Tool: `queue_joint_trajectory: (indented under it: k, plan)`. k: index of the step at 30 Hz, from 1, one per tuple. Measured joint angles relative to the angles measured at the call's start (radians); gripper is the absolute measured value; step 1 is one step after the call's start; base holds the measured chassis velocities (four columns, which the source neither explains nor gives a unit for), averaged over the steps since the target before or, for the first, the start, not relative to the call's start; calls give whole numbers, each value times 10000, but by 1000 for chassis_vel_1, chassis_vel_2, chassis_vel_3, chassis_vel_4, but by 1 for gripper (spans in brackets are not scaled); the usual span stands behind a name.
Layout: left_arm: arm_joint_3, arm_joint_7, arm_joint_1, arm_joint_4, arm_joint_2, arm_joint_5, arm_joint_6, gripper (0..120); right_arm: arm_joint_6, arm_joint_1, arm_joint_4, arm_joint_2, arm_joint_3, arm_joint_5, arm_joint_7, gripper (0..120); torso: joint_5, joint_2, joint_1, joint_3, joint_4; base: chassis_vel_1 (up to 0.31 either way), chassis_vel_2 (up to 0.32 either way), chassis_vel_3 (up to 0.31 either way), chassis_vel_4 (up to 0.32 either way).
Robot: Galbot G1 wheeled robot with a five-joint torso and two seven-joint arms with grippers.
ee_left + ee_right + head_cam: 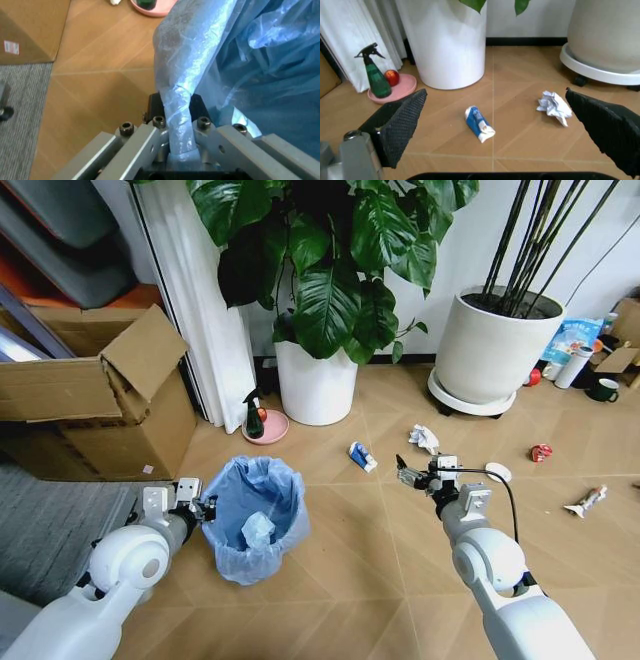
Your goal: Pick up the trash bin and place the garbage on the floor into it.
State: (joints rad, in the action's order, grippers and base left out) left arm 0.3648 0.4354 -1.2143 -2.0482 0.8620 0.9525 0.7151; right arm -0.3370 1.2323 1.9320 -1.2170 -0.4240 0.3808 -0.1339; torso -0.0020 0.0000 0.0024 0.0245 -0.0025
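1. Two grippers are at work low over the floor (350, 550), a herringbone of light brown wood-look boards.
2. The left gripper (205, 508) sits at the left side of the trash bin (255, 520); in the left wrist view its fingers (159, 123) are pressed together on a fold of the crinkly light-blue bag at the rim, so the left gripper (177, 112) is pinching the trash bin (240, 67).
3. The bin stands on the floor in front of the robot, left of centre, with a pale crumpled lump (257, 530) lying inside the bag.
4. The right gripper (405, 472) hangs above the boards to the right of the bin, fingers spread wide and holding nothing; in the right wrist view its two black pads (400, 125) stand far apart.
5. Between those pads lie a blue-white wrapper (479, 123) and crumpled white paper (555, 107), both on the floor, well apart from each other.
6. In the head view the blue-white wrapper (362, 456) is just left of the right gripper and the crumpled white paper (425, 439) a little farther right.
7. A white round disc (498, 472) lies beside the right arm, a crushed red piece (541, 452) farther right, and a silvery-white scrap (586, 501) near the right edge.
8. A green spray bottle (254, 416) stands on a pink saucer (270, 430) beside a white plant pot (315, 385); a cardboard box (95, 395) sits at the left.
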Motion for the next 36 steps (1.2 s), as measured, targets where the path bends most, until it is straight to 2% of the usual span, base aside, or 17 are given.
queue_joint_trajectory:
  k: [33, 36]
  plan:
    - [-6, -214, -26, -16, -127, -150, -61, 0, 79, 263, -242, -295, 28, -240, 16, 100, -1, -1, 0, -1, 0, -153, 153, 158, -156]
    - [-13, -240, -27, 4, -97, -175, -98, 0, 60, 288, -501, -255, -18, -345, 425, 100, 4, -1, 1, -1, -2, -160, 155, 161, -191]
